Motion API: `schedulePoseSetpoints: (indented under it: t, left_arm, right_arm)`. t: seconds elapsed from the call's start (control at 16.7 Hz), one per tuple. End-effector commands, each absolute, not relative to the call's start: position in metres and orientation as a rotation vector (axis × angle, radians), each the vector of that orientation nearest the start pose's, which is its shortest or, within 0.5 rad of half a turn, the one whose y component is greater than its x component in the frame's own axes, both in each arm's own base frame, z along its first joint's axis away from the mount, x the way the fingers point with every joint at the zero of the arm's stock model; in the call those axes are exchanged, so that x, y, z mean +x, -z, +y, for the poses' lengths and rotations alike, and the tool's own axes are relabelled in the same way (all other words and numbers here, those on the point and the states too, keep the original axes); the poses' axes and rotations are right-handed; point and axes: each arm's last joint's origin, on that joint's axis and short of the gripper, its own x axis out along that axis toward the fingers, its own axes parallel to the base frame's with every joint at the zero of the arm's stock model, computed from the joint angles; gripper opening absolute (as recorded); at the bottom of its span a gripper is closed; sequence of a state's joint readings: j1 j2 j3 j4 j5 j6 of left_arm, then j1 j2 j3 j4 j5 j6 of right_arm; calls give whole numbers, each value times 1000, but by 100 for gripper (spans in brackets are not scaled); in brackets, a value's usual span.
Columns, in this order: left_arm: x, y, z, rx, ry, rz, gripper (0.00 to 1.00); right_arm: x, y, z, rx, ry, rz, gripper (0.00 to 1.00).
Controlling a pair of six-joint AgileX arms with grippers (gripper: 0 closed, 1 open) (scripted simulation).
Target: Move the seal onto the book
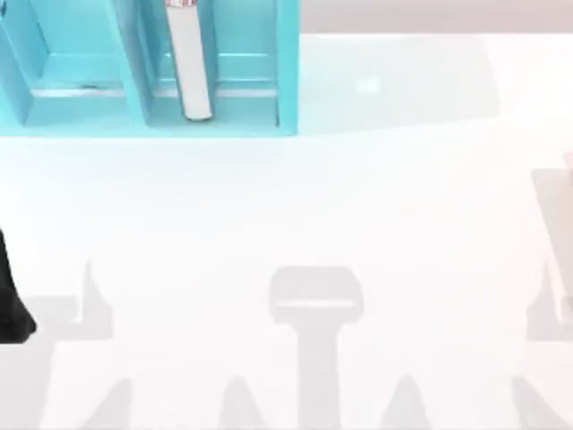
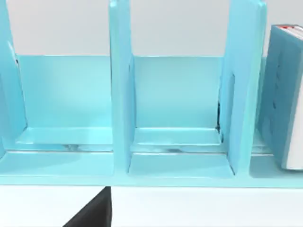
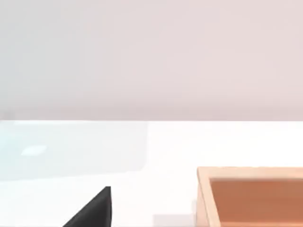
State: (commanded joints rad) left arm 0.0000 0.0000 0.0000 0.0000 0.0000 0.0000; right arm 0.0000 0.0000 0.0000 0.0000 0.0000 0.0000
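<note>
Book is standing upright in the teal shelf unit, slotted between dividers; seal's location unclear; left arm is sitting at table's left edge, jaws' state unclear.

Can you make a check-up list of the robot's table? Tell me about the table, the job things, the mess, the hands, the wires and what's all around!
Surface: the table is white, with grey shadows on it.
Job's things: the book stands upright in the rightmost compartment of the teal shelf; it has a teal cover and white edges.
Clutter: an orange-brown box-like thing sits on the table near the right hand; cannot tell what it is.
Hands: the left hand is low over the table, facing the shelf; the right hand is low over the table.
Cables: nothing seen.
Surroundings: a plain pale wall behind the table.
</note>
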Motion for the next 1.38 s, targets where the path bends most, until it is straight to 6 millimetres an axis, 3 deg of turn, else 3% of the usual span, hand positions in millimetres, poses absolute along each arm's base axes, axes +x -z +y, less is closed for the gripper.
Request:
schedulePoseSetpoints:
  t: [0.24, 0.54, 0.72, 0.9, 1.08, 1.26, 1.38]
  left_arm:
    - [106, -169, -2, -1, -1, -23, 100]
    - [121, -216, -8, -18, 1, -126, 100]
    - [151, -241, -18, -34, 9, -144, 100]
    - [198, -251, -36, -45, 20, -116, 100]
    - [254, -233, -64, -42, 30, -52, 100]
    - [301, -192, -96, -27, 38, 16, 100]
    - [322, -161, -116, -19, 42, 44, 100]
  right_arm:
    - [106, -160, -1, 0, 0, 0, 100]
    - [106, -160, -1, 0, 0, 0, 100]
    - [106, -160, -1, 0, 0, 0, 100]
    - [106, -160, -1, 0, 0, 0, 100]
    - [106, -160, -1, 0, 0, 0, 100]
    - [106, -160, -1, 0, 0, 0, 100]
    - [106, -160, -1, 0, 0, 0, 100]
